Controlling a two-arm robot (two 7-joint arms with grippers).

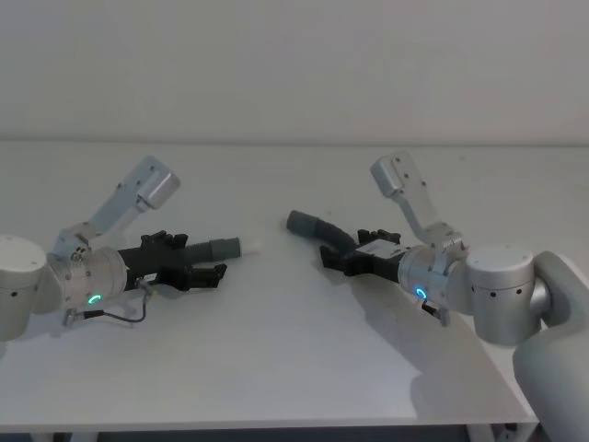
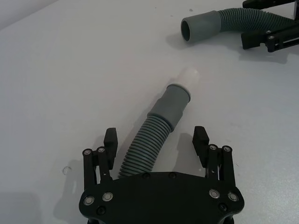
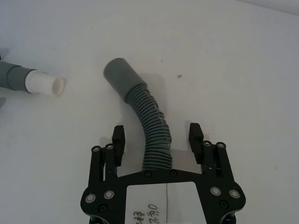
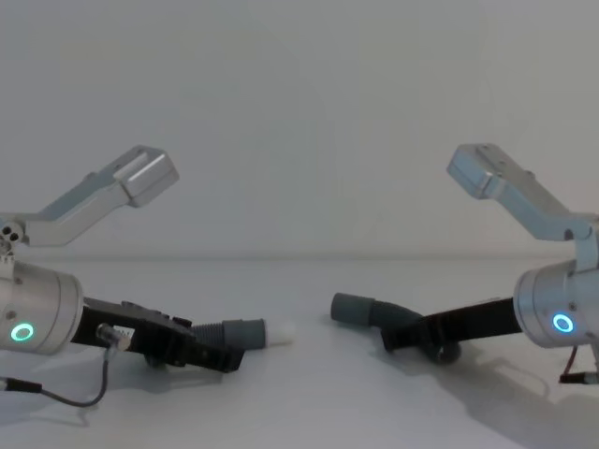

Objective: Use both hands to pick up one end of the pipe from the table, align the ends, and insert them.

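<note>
The pipe lies on the white table (image 1: 294,368) as two pieces. The straight piece (image 1: 225,247) has a white spigot (image 2: 189,75) pointing toward the curved piece (image 1: 317,228), whose open grey cuff (image 3: 120,77) faces back across a gap. My left gripper (image 2: 155,135) is open and low over the table, one finger on each side of the straight piece's ribbed hose. My right gripper (image 3: 157,134) is open too, straddling the ribbed part of the curved piece (image 3: 152,126). In the chest view both pieces rest on the surface, spigot (image 4: 279,331) and cuff (image 4: 354,307) apart.
A thin black cable (image 1: 120,318) loops from my left wrist onto the table. The table's front edge (image 1: 276,425) runs well below both grippers. A plain wall stands behind the table.
</note>
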